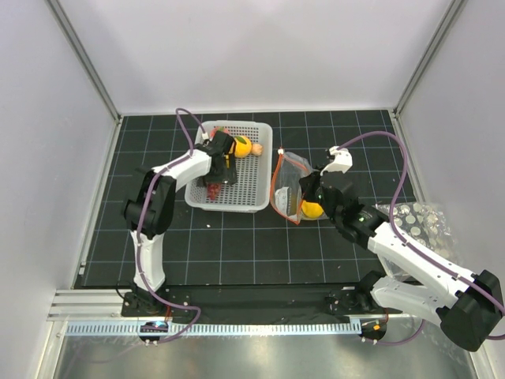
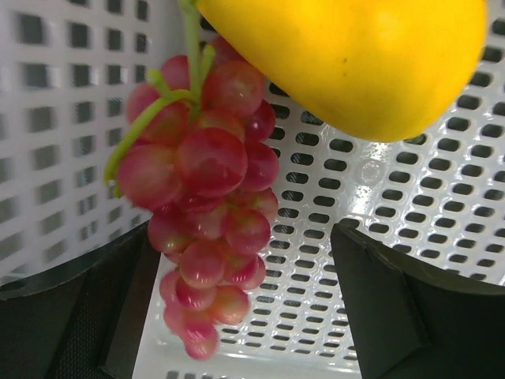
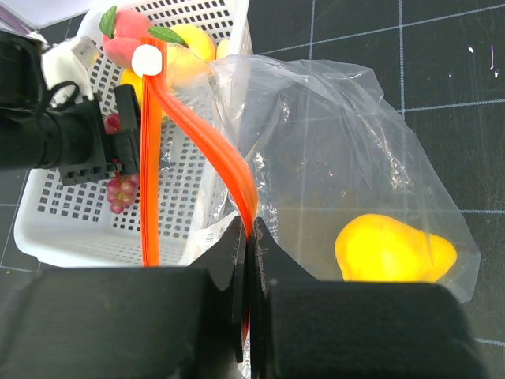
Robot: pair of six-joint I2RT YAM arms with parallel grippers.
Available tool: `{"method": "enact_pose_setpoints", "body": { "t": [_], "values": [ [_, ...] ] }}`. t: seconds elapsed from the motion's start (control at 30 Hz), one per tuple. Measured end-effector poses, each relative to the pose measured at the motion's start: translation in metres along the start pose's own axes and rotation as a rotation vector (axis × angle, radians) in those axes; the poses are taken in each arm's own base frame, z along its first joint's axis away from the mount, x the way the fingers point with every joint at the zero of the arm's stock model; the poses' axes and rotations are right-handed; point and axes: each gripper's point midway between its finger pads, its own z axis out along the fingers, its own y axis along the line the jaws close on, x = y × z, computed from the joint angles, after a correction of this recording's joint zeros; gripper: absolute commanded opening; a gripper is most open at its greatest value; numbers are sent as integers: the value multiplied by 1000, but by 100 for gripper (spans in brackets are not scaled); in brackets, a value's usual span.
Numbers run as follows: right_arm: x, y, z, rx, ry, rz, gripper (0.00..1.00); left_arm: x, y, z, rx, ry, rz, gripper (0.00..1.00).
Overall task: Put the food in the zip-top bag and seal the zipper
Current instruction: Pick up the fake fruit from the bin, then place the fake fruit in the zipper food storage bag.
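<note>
My left gripper [image 2: 245, 316] is open inside the white perforated basket [image 1: 251, 183], low over its floor. The pinkish red grapes [image 2: 207, 197] hang between its fingers, close to the left one. A yellow fruit [image 2: 371, 55] lies just beyond. My right gripper [image 3: 248, 233] is shut on the red-orange zipper [image 3: 197, 118] and holds the mouth of the clear zip-top bag [image 3: 339, 158] open beside the basket. A yellow pear [image 3: 394, 249] lies inside the bag. The pink-red peach [image 3: 126, 43] and yellow pieces sit at the basket's far end. The bag also shows in the top view [image 1: 290, 178].
The basket [image 3: 189, 209] stands just left of the bag on the black gridded mat. A clear plastic sheet with white dots [image 1: 418, 221] lies at the right, beside my right arm. White walls enclose the cell on three sides.
</note>
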Motion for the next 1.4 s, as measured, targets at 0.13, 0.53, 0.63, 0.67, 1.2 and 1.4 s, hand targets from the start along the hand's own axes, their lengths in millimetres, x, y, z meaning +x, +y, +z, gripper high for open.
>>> {"method": "enact_pose_setpoints", "body": {
  "t": [0.13,0.53,0.63,0.67,1.2,1.4],
  "values": [
    [0,0,0,-2,1,0,1,5,-2,6,-1,16,-2,81],
    [0,0,0,-2,2,1,1,9,-26,-4,164,17,-53,26],
    [1,1,0,-4,4,0,1,14,-33,-22,238,2,-51,24],
    [1,1,0,-4,5,0,1,14,-36,-31,269,-12,-50,24],
    [11,2,5,-9,40,-11,1,16,-138,-216,783,-438,202,26],
    [10,3,4,-19,39,-8,1,30,-142,-267,916,-569,261,29]
  ]
}}
